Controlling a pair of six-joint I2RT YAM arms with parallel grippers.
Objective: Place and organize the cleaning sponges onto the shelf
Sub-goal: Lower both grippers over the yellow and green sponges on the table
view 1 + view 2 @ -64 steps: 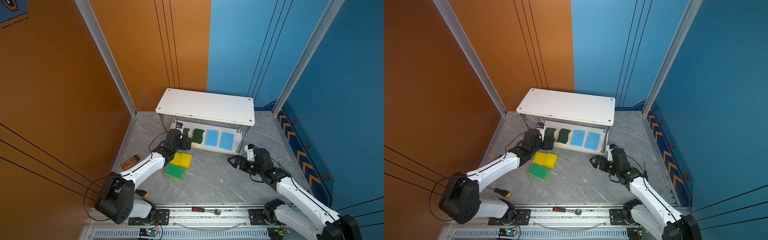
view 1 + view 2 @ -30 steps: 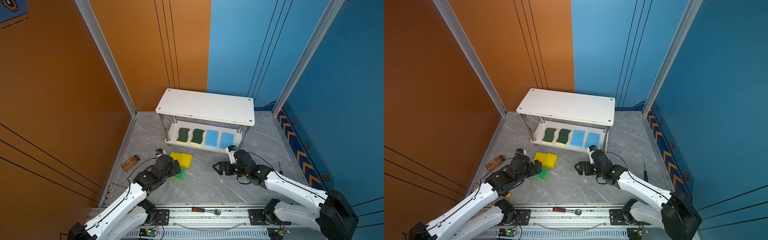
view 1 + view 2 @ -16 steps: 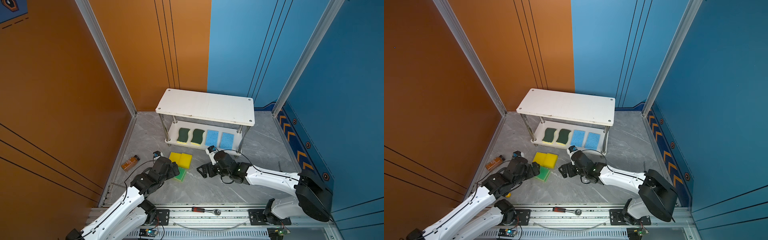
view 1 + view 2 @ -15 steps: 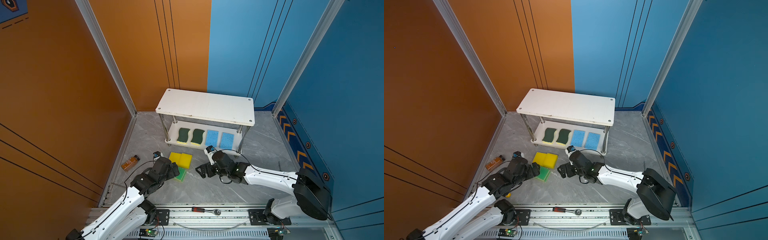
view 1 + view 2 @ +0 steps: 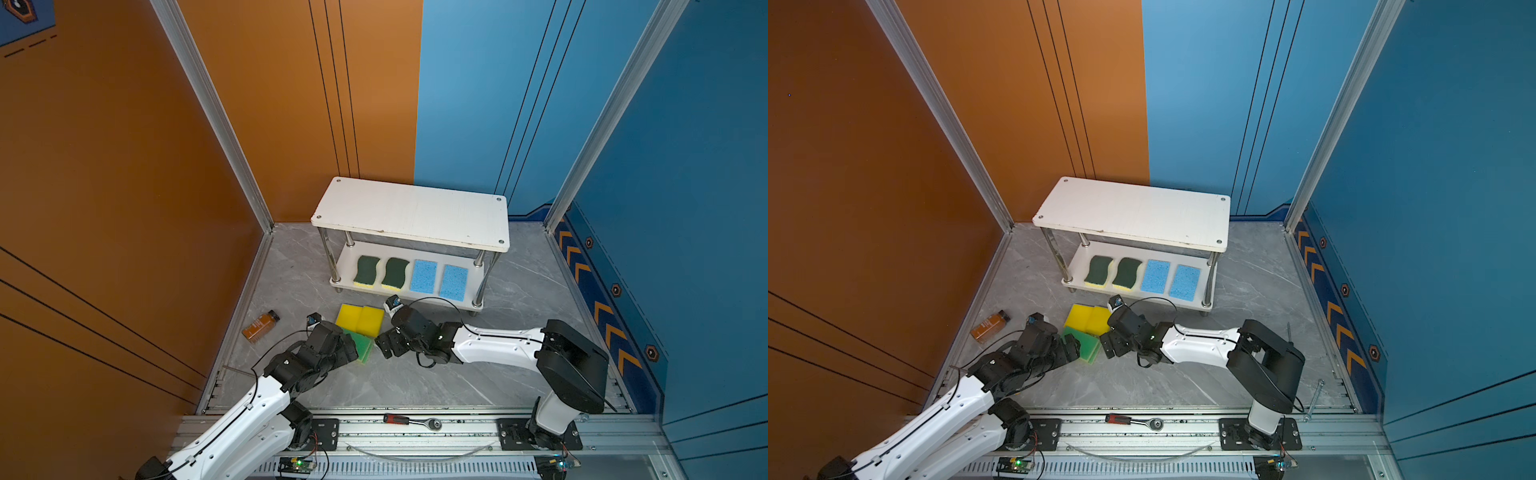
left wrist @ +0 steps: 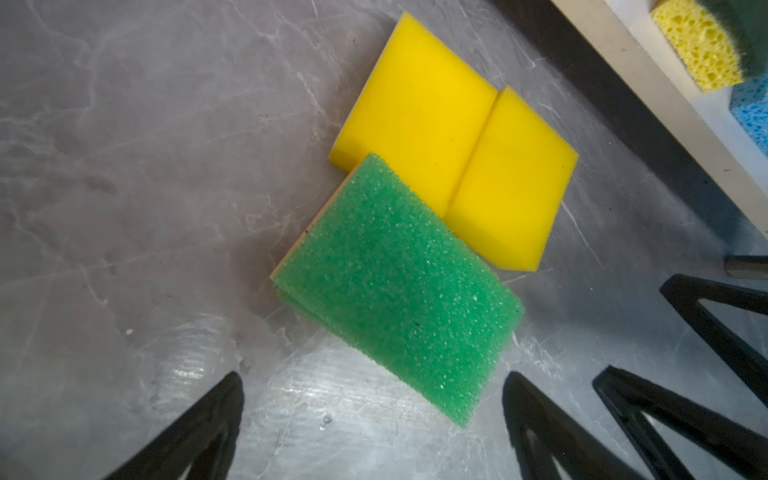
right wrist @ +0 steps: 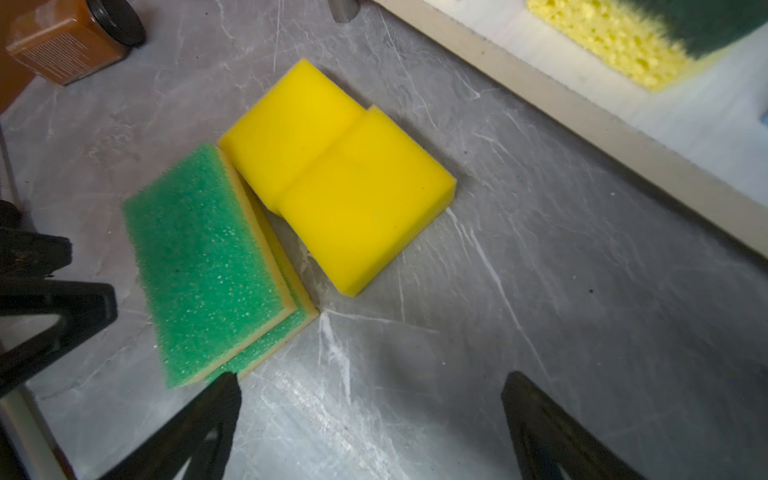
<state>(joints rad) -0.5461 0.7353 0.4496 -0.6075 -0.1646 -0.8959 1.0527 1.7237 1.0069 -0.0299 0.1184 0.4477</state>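
Observation:
Two plain yellow sponges (image 5: pixel 359 320) lie side by side on the grey floor in front of the shelf (image 5: pixel 411 216). Two green-topped sponges (image 5: pixel 363 348) lie stacked and skewed against them, clear in the left wrist view (image 6: pixel 399 286) and the right wrist view (image 7: pixel 208 266). The lower board holds two dark-green wavy sponges (image 5: pixel 368 270) and two blue sponges (image 5: pixel 424 276). My left gripper (image 5: pixel 351 353) stands open at the left of the green stack. My right gripper (image 5: pixel 384 345) stands open at its right, one fingertip (image 7: pixel 226 390) beside the stack's corner. Neither holds anything.
A brown bottle (image 5: pixel 261 326) lies near the left wall. A ratchet tool (image 5: pixel 411 420) rests on the front rail. The two grippers face each other closely across the green stack. The shelf's top board is bare.
My right gripper has swept left across the floor to the green stack. My left gripper has drawn back from the shelf and now hovers beside the same stack.

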